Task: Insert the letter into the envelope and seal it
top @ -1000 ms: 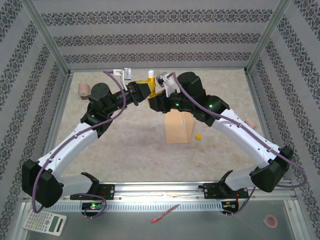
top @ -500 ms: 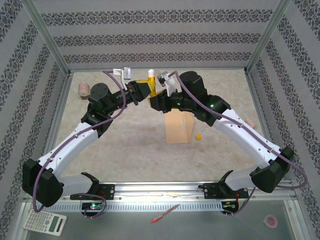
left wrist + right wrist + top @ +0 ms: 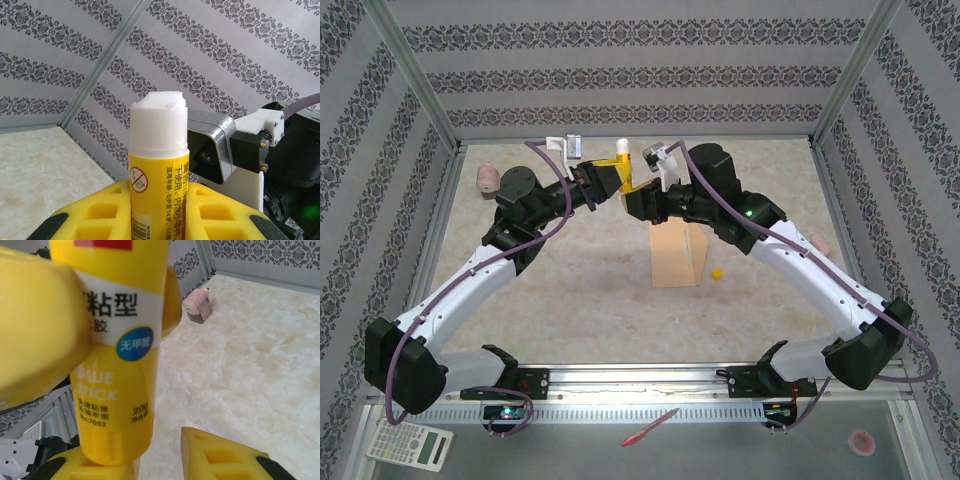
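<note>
A yellow glue stick (image 3: 620, 160) (image 3: 159, 165) (image 3: 117, 365) with its white glue exposed stands upright in mid-air at the back centre. My left gripper (image 3: 615, 180) (image 3: 159, 202) is shut on its body. My right gripper (image 3: 634, 196) (image 3: 160, 452) sits at the stick's base, open: the base touches one yellow finger (image 3: 95, 465) and a gap separates it from the other finger (image 3: 220, 455). The tan envelope (image 3: 678, 255) lies flat on the table below the right arm, partly covered by it. The stick's small yellow cap (image 3: 717, 272) lies just right of the envelope. The letter is out of view.
A pink object (image 3: 487, 179) (image 3: 199, 307) sits at the back left and another (image 3: 820, 243) beside the right arm. A white bracket (image 3: 565, 148) holds my left wrist camera. On the near shelf lie a calculator (image 3: 408, 443), a red pen (image 3: 650, 427) and a tape roll (image 3: 861, 441).
My right wrist has shifted slightly right and back while staying at the stick's base. The left arm and the glue stick have stayed put.
</note>
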